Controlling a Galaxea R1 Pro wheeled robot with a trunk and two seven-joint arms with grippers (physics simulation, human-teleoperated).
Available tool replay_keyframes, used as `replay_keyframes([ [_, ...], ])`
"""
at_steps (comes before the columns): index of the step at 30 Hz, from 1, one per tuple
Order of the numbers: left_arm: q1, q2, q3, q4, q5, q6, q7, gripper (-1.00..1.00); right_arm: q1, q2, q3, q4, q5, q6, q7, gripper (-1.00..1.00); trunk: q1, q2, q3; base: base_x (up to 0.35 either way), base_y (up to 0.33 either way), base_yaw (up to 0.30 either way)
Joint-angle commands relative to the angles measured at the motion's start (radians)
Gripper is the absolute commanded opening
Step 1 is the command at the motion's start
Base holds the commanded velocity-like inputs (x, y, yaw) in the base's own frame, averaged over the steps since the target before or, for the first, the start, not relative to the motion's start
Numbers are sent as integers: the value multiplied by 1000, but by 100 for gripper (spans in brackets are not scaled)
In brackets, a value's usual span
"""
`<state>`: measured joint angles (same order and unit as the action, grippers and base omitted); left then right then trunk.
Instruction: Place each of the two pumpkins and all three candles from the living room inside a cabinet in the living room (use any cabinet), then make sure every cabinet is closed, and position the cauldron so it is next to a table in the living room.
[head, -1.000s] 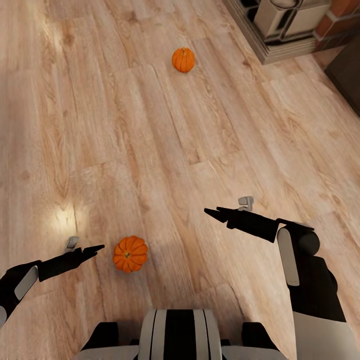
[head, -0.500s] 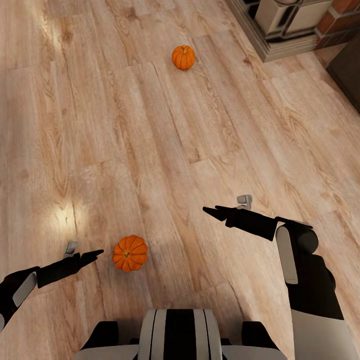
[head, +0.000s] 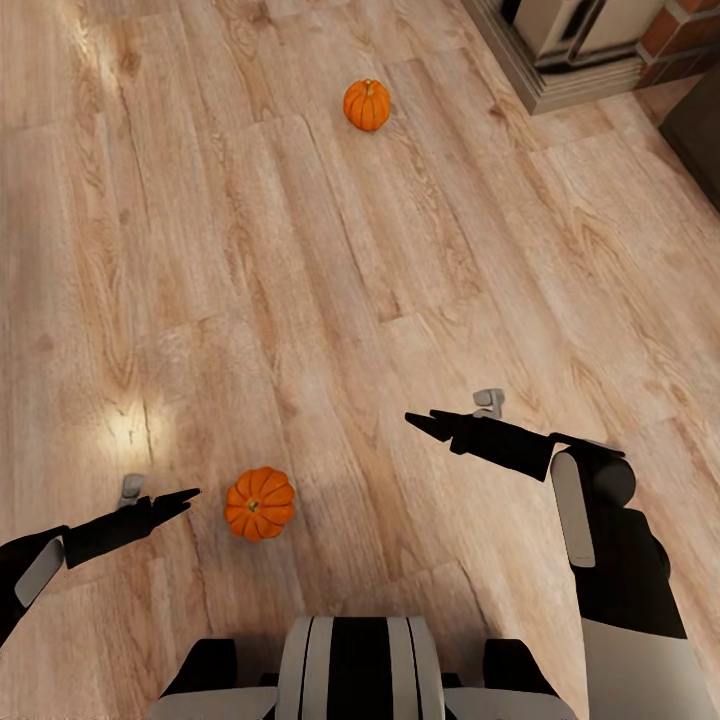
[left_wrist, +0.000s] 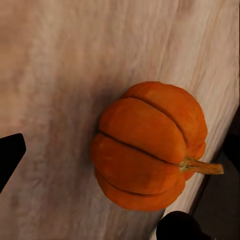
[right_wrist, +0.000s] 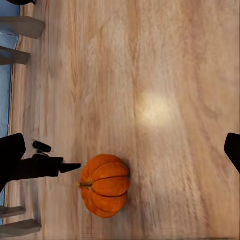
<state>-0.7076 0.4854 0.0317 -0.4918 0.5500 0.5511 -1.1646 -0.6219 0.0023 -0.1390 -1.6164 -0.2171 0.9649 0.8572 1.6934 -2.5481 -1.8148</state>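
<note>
Two orange pumpkins lie on the wooden floor. The near pumpkin (head: 259, 503) sits just in front of my base, with its stem lying sideways in the left wrist view (left_wrist: 150, 145). My left gripper (head: 160, 491) hangs open just left of it, a small gap apart, with nothing between its black fingers (left_wrist: 10, 155). The right wrist view takes in the same pumpkin (right_wrist: 105, 185) and the left gripper beside it (right_wrist: 50, 166). My right gripper (head: 450, 410) is open and empty, held over bare floor to the right. The far pumpkin (head: 367, 104) lies further ahead.
The brick-and-stone fireplace base (head: 560, 70) stands at the far right, with a dark-brown unit (head: 700, 130) at the right edge. Grey slanted legs (right_wrist: 22, 26) and a blue strip run along one edge of the right wrist view. Open floor lies between the pumpkins.
The view has tilted slightly, shifting the far pumpkin upward in the picture. My left gripper has drawn back a little from the near pumpkin. The right arm holds still.
</note>
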Motion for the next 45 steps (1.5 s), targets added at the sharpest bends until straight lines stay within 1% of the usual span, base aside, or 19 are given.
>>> replay_keyframes([
  [1,0,2,2,-3,10,15,-7,100,0,0,-1,0,1,3,5,100,0,0,-4,0,0,0],
  [4,-1,6,7,-7,26,32,-23,100,1,1,0,0,1,2,5,100,2,-1,-16,0,0,0],
  [6,-1,7,7,-8,30,43,-27,100,2,1,0,0,1,2,5,100,3,-2,-18,0,0,0],
  [7,-1,8,8,-9,31,85,-28,100,2,1,1,0,1,2,5,100,3,-2,-18,0,0,0],
  [20,-10,10,5,-14,33,89,-32,100,2,0,0,0,1,1,5,100,7,-4,-18,0,0,0],
  [25,-8,10,-2,-25,27,74,-22,100,4,-1,1,0,0,1,6,100,7,-4,-18,0,0,0],
  [28,-6,2,-3,-26,-35,60,-18,100,4,-1,0,0,-1,1,6,100,7,-4,-18,0,0,0],
  [31,-6,-3,-3,-21,-69,58,-17,100,4,-1,0,0,-1,1,6,100,7,-4,-18,0,0,0],
  [33,-6,-4,-3,-18,-81,57,-18,100,4,-1,-1,0,-1,1,6,100,7,-4,-18,0,0,0],
  [34,-5,-4,-4,-16,-97,56,-18,100,4,-1,-1,0,-1,1,6,100,7,-4,-18,0,0,0],
  [35,-5,-4,-3,-15,-125,53,-19,100,4,-1,-1,0,-1,1,6,100,7,-4,-18,0,0,0],
  [37,-8,-3,-2,-13,-182,25,-22,100,4,-1,-2,0,-1,1,6,100,7,-4,-18,0,0,0],
  [38,-11,-3,-1,-12,-202,7,-24,100,4,-1,-1,0,-1,1,8,100,7,-4,-18,0,0,0],
  [41,-21,1,-2,-10,-230,-21,-33,100,4,-1,0,0,-1,1,25,100,7,-4,-18,0,0,0],
  [43,-23,6,-3,-10,-238,-33,-37,100,4,0,1,0,-1,1,33,100,7,-4,-18,0,0,0],
  [44,-25,9,-6,-10,-261,-42,-52,100,4,0,2,0,-1,0,37,100,7,-4,-18,0,0,0],
  [45,-32,11,-7,-10,-291,-52,-78,100,4,0,2,0,-1,0,39,100,7,-4,-18,0,0,0],
])
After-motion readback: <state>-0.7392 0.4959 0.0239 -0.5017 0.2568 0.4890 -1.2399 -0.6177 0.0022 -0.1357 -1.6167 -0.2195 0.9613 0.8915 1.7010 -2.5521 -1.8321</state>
